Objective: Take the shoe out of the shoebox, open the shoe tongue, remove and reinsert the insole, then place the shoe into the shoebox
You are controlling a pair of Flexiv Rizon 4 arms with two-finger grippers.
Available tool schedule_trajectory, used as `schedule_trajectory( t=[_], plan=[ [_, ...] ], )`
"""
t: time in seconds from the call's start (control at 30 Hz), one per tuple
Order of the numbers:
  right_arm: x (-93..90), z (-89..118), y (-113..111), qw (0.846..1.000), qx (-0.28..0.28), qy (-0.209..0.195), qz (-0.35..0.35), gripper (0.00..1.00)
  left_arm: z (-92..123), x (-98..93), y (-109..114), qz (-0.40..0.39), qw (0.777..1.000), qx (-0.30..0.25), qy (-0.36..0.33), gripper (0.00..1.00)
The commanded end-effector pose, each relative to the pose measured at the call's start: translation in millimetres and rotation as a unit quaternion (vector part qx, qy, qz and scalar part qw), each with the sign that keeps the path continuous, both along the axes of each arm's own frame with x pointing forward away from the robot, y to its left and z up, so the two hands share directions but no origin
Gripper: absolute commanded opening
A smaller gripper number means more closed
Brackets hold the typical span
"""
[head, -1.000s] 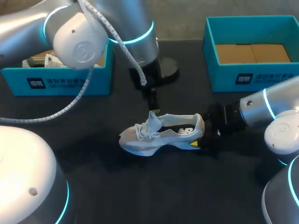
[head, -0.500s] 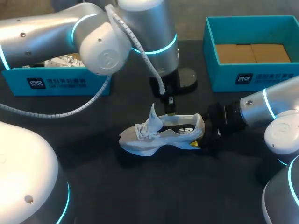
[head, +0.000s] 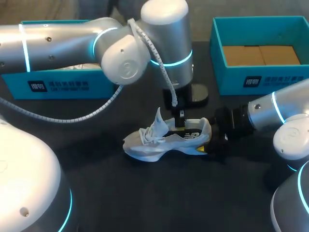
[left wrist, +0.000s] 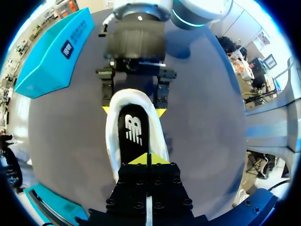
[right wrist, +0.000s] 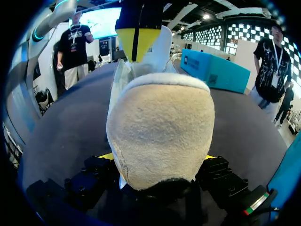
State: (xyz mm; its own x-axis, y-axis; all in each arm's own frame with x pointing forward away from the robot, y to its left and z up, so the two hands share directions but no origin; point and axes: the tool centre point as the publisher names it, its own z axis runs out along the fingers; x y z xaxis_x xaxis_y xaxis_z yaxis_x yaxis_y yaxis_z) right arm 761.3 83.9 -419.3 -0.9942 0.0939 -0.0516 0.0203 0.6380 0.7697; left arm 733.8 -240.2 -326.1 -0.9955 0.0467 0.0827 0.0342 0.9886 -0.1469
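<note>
Right pincer [head: 211, 143], right of centre, clamps the heel of the white shoe [head: 164, 137], which stands upright on the dark bench [head: 145, 193] at frame centre. Left pincer [head: 180, 123], tips pressed together, hangs over the shoe's opening. Behind stand the upper-left shoebox [head: 63, 87] and upper-right shoebox [head: 251, 82], both teal.

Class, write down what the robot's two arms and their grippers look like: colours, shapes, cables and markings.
The left arm and right arm are silver-grey rounded tubes with glowing cyan rings at the joints. A white ribbed cable loops along the left arm. The left gripper and right gripper are black, blocky and bolt-studded, with yellow triangular tips.
</note>
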Motion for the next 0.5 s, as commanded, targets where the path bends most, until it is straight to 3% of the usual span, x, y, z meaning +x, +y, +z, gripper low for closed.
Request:
schedule_trajectory(
  t=[0.03, 0.5],
  plan=[
    [0.4, 0.4, 0.9, 1.0, -0.001, 0.0, 0.0, 0.0, -12.8, 4.8, -8.1, -0.005, 1.0, 0.003, 0.018, 0.0],
    [0.4, 0.4, 0.9, 1.0, -0.001, 0.0, 0.0, 0.0, -39.4, 2.0, -16.7, -0.035, 0.998, 0.03, 0.048, 0.0]
  ],
)
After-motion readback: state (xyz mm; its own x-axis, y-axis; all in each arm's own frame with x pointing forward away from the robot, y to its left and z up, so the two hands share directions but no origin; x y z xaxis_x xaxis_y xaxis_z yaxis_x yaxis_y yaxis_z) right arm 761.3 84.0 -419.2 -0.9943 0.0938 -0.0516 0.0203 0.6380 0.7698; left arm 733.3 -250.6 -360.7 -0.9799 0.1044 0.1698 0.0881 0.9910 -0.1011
